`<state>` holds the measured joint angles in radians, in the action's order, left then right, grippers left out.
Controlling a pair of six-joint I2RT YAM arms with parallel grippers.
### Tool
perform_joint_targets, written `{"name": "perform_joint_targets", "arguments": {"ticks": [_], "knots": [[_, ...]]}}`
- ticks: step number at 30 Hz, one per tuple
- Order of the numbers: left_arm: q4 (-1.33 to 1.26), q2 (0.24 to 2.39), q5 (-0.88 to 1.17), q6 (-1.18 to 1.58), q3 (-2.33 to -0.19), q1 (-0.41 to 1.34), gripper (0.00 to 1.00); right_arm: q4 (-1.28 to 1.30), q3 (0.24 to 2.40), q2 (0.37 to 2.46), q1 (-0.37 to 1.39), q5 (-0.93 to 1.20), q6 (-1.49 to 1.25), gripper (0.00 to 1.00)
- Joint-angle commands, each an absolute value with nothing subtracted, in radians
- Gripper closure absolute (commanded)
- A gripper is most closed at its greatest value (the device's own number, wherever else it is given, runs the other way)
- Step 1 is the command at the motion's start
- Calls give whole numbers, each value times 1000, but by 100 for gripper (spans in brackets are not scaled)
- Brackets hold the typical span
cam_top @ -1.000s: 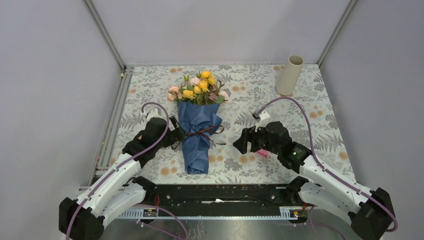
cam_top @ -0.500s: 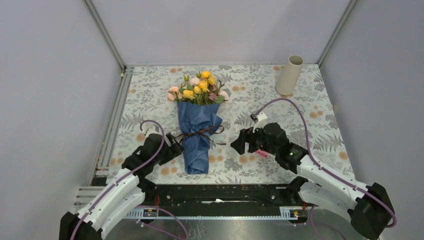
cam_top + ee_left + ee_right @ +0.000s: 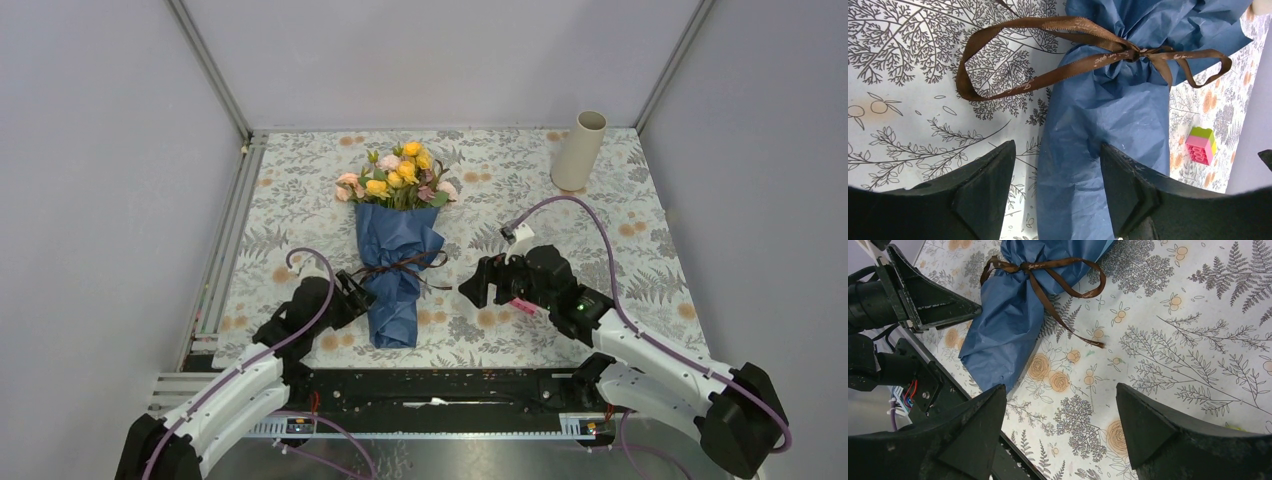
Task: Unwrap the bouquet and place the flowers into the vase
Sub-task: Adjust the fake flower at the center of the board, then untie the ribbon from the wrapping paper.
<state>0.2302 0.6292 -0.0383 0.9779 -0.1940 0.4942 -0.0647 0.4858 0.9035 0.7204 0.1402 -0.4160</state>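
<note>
Bouquet (image 3: 395,255) lay lengthwise, blooms far, its wrapped tail just right of the spread, empty left end effector (image 3: 357,297), nearer than the wider spread right end effector (image 3: 474,284).

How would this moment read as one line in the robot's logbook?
bouquet: wrapped, ribbon tied | left gripper: open, over lower end of wrap | right gripper: open, empty, right of bouquet | vase: upright, far right corner

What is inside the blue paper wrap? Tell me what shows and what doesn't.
Roses, yellow, pink and cream with green leaves, poke out of the far open end of the blue paper. Their stems are mostly hidden: the paper covers all but their tops, cinched by the brown ribbon.
</note>
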Motion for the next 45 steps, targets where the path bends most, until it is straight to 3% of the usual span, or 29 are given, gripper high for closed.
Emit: {"name": "perform_joint_targets", "arguments": {"ticks": [1, 12, 21, 28, 34, 41, 45], "knots": [[68, 625, -88, 991, -165, 511, 35, -125, 470, 921, 738, 138, -415, 12], [53, 657, -326, 936, -179, 520, 41, -272, 473, 1053, 805, 148, -431, 13], [-2, 712, -375, 900, -220, 520, 42, -304, 492, 1120, 836, 131, -433, 15], [242, 620, -471, 935, -285, 518, 42, -302, 481, 1108, 837, 122, -438, 16], [413, 638, -425, 971, -328, 505, 43, -315, 485, 1120, 838, 121, -439, 17], [368, 694, -387, 978, -300, 505, 48, -318, 481, 1120, 838, 128, -451, 19], [339, 738, -382, 926, -310, 505, 56, -306, 472, 1099, 839, 116, -448, 19]]}}
